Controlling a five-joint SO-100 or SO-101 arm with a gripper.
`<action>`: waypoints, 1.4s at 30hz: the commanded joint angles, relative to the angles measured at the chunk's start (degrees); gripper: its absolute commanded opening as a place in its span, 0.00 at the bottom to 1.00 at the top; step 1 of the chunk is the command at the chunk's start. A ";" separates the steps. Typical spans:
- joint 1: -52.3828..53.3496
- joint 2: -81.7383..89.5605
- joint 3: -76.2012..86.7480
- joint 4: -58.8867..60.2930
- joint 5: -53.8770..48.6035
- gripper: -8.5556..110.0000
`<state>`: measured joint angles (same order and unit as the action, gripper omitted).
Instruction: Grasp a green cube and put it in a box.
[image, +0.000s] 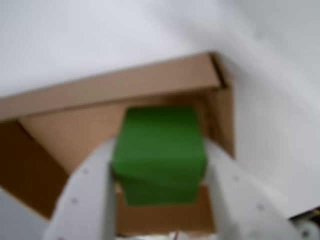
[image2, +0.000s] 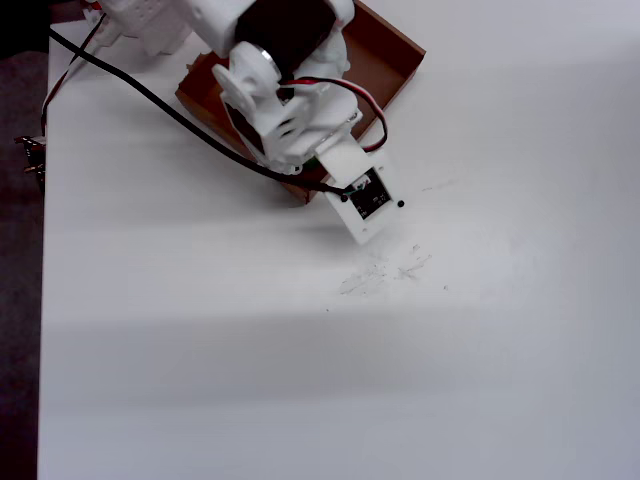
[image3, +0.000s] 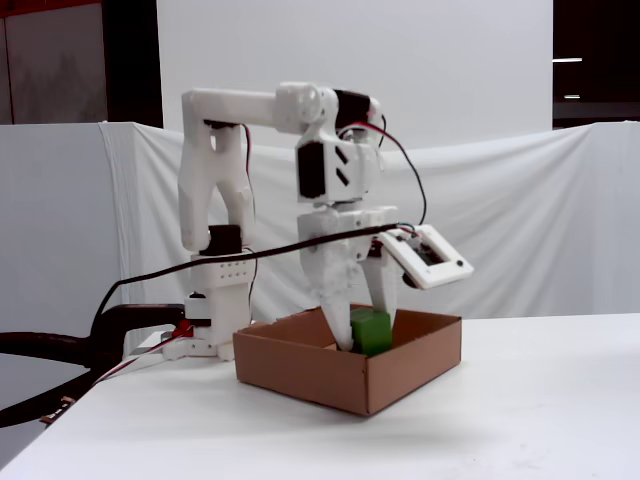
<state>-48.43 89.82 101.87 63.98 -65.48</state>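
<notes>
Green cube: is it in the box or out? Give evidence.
In: the green cube, gripped by the tool, sits below the box rim in the fixed view.

Wrist view is soft all over: green cube (image: 159, 152) edges smeared, box (image: 120, 85) walls fuzzy, its left part cut by the frame edge. Both fingers (image: 82, 200) run off the bottom edge.

Overhead view: arm (image2: 285, 80) covers most of the box (image2: 395, 55); only the upper right wall, the lower left wall and the left and lower corners show. Cube hidden there. Arm base cut off at the top left.

Fixed view: front wall of the box (image3: 310, 375) hides the cube's (image3: 370, 330) underside, so contact with the floor can't be told.
</notes>
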 joint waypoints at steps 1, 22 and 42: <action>-0.09 -0.18 0.18 -1.41 0.18 0.18; -0.35 -3.60 3.25 -6.24 0.35 0.19; 3.96 5.36 3.25 -4.75 0.44 0.26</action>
<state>-46.67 88.68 106.00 58.18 -65.13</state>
